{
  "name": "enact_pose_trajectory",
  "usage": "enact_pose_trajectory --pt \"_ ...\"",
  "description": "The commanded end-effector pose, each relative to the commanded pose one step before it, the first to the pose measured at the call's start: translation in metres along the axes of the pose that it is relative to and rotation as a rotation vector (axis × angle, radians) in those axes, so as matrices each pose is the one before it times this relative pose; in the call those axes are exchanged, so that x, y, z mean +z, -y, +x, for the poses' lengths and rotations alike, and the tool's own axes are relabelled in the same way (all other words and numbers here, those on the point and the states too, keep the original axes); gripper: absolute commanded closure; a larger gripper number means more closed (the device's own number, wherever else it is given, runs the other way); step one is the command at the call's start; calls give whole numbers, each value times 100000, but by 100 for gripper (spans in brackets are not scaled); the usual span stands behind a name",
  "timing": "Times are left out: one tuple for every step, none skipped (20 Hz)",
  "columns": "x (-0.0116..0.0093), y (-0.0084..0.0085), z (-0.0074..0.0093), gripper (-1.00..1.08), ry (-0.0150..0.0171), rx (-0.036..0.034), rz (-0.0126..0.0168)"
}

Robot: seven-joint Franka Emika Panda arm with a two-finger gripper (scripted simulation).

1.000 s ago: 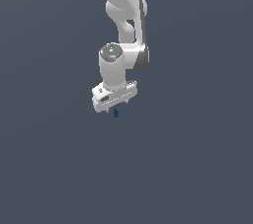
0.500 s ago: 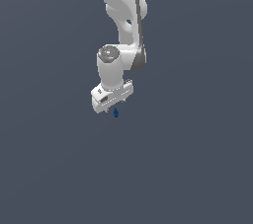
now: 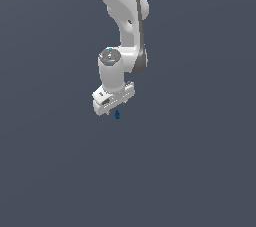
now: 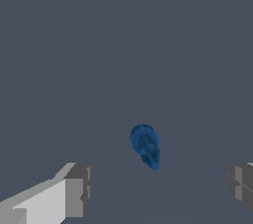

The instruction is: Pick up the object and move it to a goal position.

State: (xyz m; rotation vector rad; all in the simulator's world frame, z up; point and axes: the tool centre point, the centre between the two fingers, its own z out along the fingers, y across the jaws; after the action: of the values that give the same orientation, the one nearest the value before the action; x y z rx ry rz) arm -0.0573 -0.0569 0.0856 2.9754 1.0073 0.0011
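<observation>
The object (image 3: 117, 115) is a tiny dark blue elongated piece, seen in the exterior view just under the white hand. In the wrist view the object (image 4: 145, 145) lies on the grey floor with a rounded end and a blocky end, between and beyond the two fingers. My gripper (image 4: 158, 188) is open, its grey fingertips (image 4: 79, 191) spread wide to either side of the piece and not touching it. In the exterior view the gripper (image 3: 114, 107) hangs from the white arm, its fingers mostly hidden by the hand.
Only the plain dark grey floor (image 3: 190, 171) surrounds the arm. The white arm's links (image 3: 122, 16) rise above the hand to the frame's upper edge.
The arm's upper links have shifted slightly toward the exterior view's left. The hand and the blue piece stay in nearly the same place.
</observation>
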Motion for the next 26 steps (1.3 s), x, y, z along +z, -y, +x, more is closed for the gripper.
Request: enact_pose_trajectory --pt "902 67 -37 -92 65 -127 71" --pt "490 -4 -33 -92 0 0 0" --pt "544 34 1 -92 -7 -97 0" --pt "524 -8 -32 -92 0 0 0" --pt "456 18 2 -92 -4 -69 -1" --pt "392 -14 -16 -92 0 0 0" --pt "323 11 20 -92 -2 -69 -5" --pt "258 -20 1 -92 0 0 0" --pt "193 -21 7 -92 0 0 0" --pt "133 -19 10 -92 0 0 0" --pt "77 -14 8 -92 0 0 0" --pt "25 -5 3 -92 0 0 0" --pt "0 0 0 108 0 0 0" --pt "0 0 0 108 0 0 0" --pt "0 0 0 108 0 0 0" --pt "0 0 0 108 0 0 0" --pt "0 0 0 108 0 0 0" --pt "0 0 0 108 0 0 0" --pt "0 0 0 108 0 0 0" --pt "0 0 0 108 0 0 0" --pt "0 0 0 108 0 0 0" --pt "0 0 0 108 0 0 0" --pt "-3 -5 3 108 0 0 0" --pt "-29 -11 -6 108 0 0 0" --pt "-88 -33 -19 108 0 0 0" --pt "-147 -56 -32 108 0 0 0"
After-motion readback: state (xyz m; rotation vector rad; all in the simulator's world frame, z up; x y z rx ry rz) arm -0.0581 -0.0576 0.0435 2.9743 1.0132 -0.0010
